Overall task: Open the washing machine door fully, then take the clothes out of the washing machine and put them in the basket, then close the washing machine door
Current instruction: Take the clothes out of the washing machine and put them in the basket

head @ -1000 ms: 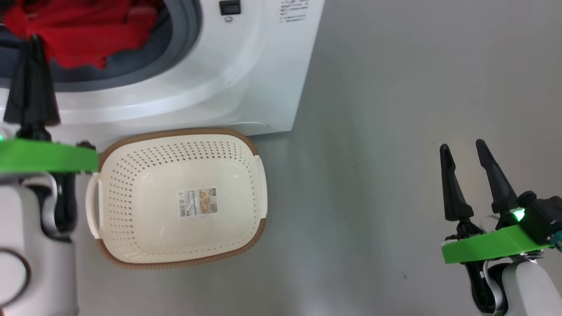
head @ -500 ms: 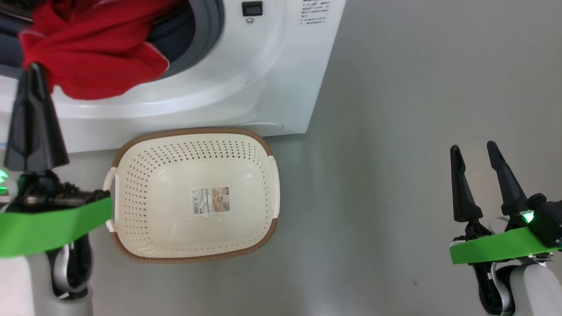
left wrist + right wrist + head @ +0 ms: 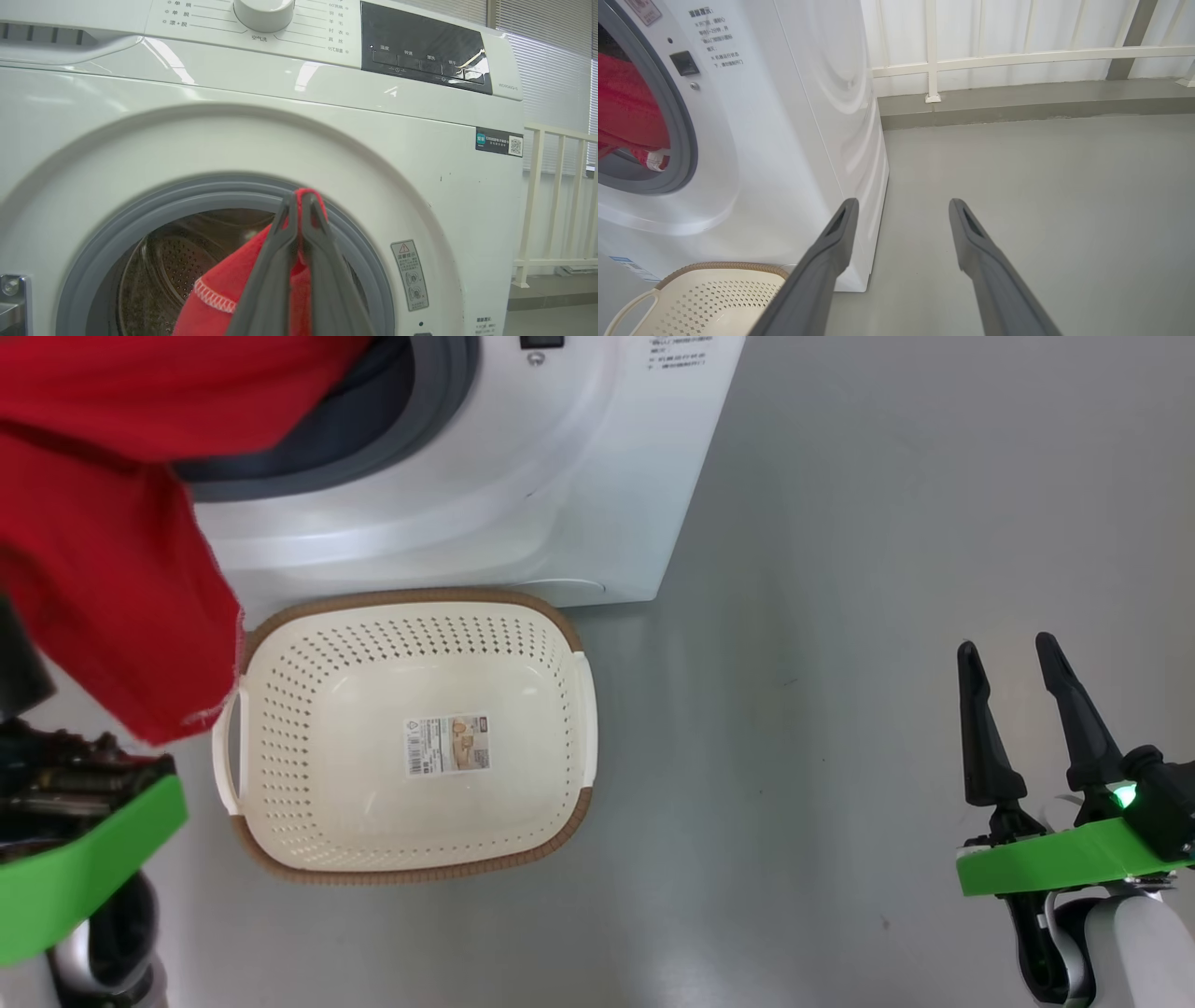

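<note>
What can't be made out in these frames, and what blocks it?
Head view: fingertips of the left gripper, cut off by the picture's left edge.
Left wrist view: the bottom of the drum in the washing machine, behind the cloth and closed fingers; whether more lies inside is unclear.
Head view: print on the basket sticker, too small.

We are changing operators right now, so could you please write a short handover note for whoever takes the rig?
Left gripper: shut on the clothes, held up before the washing machine opening.
Right gripper: open, empty, over the floor.
Basket: on the floor against the machine's front, no clothes in it.
Done: opening uncovered, clothes gripped, part of them at the opening.
Left: lower clothes into the basket, check the drum, close the machine.
</note>
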Tool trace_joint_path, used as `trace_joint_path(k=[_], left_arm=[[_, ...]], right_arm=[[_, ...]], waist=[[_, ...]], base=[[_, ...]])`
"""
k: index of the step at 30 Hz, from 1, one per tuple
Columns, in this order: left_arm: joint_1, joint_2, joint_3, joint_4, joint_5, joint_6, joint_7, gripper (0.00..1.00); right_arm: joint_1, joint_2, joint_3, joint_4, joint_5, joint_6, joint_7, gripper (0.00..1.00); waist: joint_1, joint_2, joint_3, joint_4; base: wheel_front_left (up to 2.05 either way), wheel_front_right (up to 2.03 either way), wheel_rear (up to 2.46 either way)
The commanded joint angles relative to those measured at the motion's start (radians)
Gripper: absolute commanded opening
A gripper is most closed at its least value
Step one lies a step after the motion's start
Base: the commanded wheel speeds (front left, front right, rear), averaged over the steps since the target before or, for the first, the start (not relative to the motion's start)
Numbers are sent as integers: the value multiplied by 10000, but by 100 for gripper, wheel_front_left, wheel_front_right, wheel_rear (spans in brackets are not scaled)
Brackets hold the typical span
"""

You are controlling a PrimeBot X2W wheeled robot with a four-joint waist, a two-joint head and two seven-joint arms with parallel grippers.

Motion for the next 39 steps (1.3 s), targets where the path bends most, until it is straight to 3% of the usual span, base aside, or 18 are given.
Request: trace_joint_path(k=[1, 14, 24, 34, 36, 39], left_arm=[[312, 172, 265, -102, 17, -62, -36, 0], [489, 161, -695, 3801, -76, -63, -36, 0], [-1200, 632, -1351, 7804, 302, -63, -36, 0], [-2654, 1021, -1436, 10259, 498, -63, -36, 0], [-2852, 989, -1381, 10477, 588, -63, -36, 6], [-3017, 951, -1345, 10605, 692, -63, -36, 27]], right_arm=[[-70, -32, 191, -256, -92, 62, -65, 100], [-413, -31, 293, -314, 45, 62, -65, 100], [-800, -31, 447, -413, 118, 62, -65, 100], [-962, -31, 614, -429, 270, 62, -65, 100], [-992, -31, 632, -412, 288, 62, -65, 100], [-1009, -31, 650, -389, 306, 62, -65, 100]], waist=[[0, -1, 48, -25], [0, -1, 787, -180], [0, -1, 1676, -414], [0, -1, 2033, -663], [0, -1, 2043, -684], [0, -1, 2036, -710]], base=[[0, 0, 0], [0, 0, 0], [0, 0, 0], [0, 0, 0], [0, 0, 0], [0, 0, 0]])
